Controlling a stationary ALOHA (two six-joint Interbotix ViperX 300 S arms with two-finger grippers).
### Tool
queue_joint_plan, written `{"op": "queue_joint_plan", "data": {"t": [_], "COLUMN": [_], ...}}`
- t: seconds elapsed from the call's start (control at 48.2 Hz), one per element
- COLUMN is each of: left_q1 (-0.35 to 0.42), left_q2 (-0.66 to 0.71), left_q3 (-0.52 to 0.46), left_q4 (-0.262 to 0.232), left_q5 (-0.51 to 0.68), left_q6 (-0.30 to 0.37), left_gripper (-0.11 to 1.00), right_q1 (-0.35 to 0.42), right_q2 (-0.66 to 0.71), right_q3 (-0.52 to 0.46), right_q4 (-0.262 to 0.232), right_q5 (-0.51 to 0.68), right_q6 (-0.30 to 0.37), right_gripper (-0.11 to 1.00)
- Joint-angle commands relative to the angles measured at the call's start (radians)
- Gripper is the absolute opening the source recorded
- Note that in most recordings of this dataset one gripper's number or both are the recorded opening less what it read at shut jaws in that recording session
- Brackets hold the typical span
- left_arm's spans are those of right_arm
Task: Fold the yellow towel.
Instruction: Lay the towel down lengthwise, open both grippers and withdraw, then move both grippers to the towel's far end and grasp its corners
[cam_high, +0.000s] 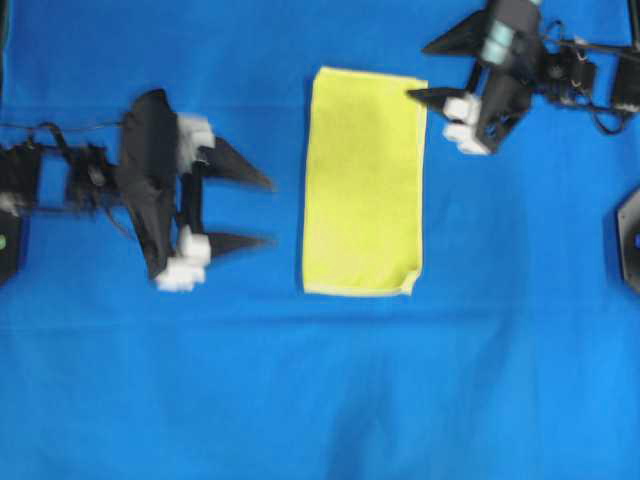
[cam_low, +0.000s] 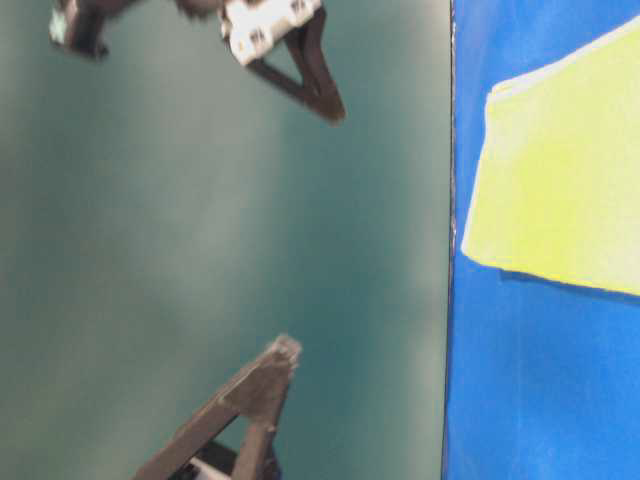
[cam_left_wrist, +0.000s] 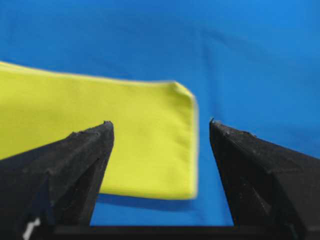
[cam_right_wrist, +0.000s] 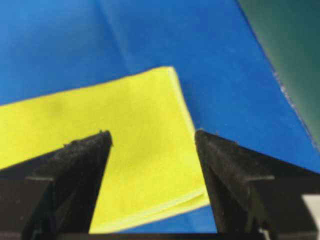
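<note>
Yellow towel (cam_high: 364, 180) lies flat as a tall rectangle, apparently already doubled, mid-table on the blue cloth (cam_high: 320, 400). Left gripper (cam_high: 268, 212) stands apart beside its left edge, jaws wide, holding nothing; right gripper (cam_high: 428, 70) sits at the top right corner, jaws wide and empty. Risk: pinching the blue cloth along with the hem. Open room lies below.
</note>
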Motion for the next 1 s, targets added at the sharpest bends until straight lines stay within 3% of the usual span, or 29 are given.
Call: {"op": "queue_joint_plan", "data": {"t": [0.0,0.187,0.332,0.727,0.976], "left_q1": [0.037,0.089,0.101,0.107,0.193], "left_q2": [-0.06,-0.117,-0.109,-0.091,-0.003], "left_q3": [0.031,0.112,0.14,0.126,0.063], "left_q4": [0.003,0.003,0.003,0.003,0.003], "left_q5": [-0.051,-0.14,-0.199,-0.206,-0.212], "left_q6": [0.011,0.028,0.029,0.029,0.032], "left_gripper": [0.73,0.73,0.73,0.73,0.73], "right_q1": [0.015,0.044,0.048,0.048,-0.005], "right_q2": [-0.091,-0.252,-0.288,-0.285,-0.227], "right_q3": [0.038,0.167,0.229,0.23,0.204], "right_q4": [0.003,0.023,0.044,0.048,0.061], "right_q5": [-0.035,-0.118,-0.187,-0.213,-0.236], "right_q6": [0.005,0.008,0.008,0.008,0.008], "right_gripper": [0.66,0.66,0.66,0.66,0.66]}}
